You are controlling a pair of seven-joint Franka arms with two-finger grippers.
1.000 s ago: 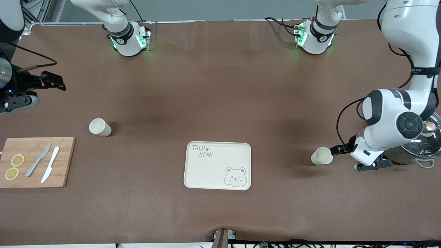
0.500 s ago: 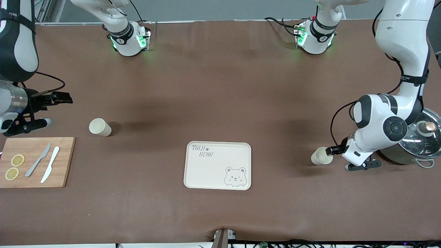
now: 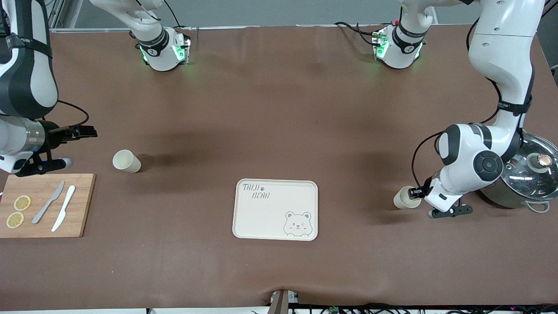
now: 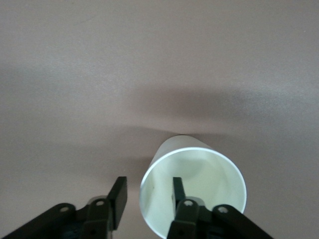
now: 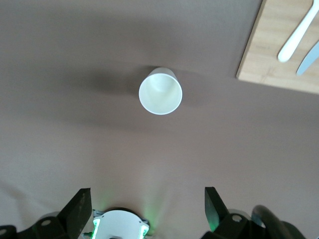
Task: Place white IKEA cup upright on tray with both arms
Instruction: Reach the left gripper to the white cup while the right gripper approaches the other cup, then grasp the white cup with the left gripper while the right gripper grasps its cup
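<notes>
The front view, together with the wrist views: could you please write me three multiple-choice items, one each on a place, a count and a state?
1. Where do the lemon slices lie?
A. on the tray
B. on the cutting board
C. in the pot

2. How many white cups are in the scene?
A. one
B. three
C. two

3. How is the cup at the left pincer placed?
A. standing upright on the table
B. upright on the tray
C. lifted in the air

Answers:
1. B: both slices sit on the wooden board beside the two knives.
2. C: one cup stands near the board, and the other stands at the left pincer.
3. A: its open mouth faces up, its base on the brown surface, and the pincer's fingers straddle its wall.
</notes>
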